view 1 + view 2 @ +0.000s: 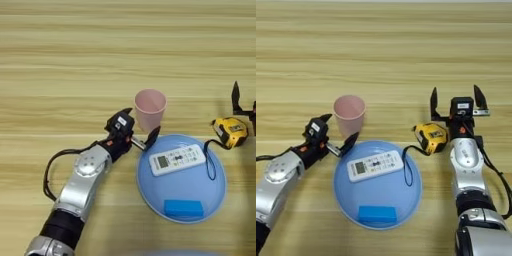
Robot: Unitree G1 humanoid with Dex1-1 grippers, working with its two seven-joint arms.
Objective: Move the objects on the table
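Nearest the camera, a blue block [377, 214] lies in the near part of a round blue plate [406, 197], and a white remote control [375, 165] rests across the plate's far half, tilted with its display end toward the robot's left. Just beyond the plate's far left rim, the pale pink cup [150, 108] stands upright on the light-wood worktop [75, 60]. The left gripper [141, 125] reaches in from the near left, its black fingers [152, 136] spread wide on either side of the cup's lower half; whether they touch the cup cannot be told. To the right of the plate sits the yellow-and-black tape measure [431, 137] on the worktop, its black wrist strap [407, 172] looping over the plate's right rim and onto the plate beside the remote. The right gripper [456, 100] stands just beyond and to the right of the tape measure, its two fingers [433, 103] spread well apart, pointing away from the robot and holding nothing.
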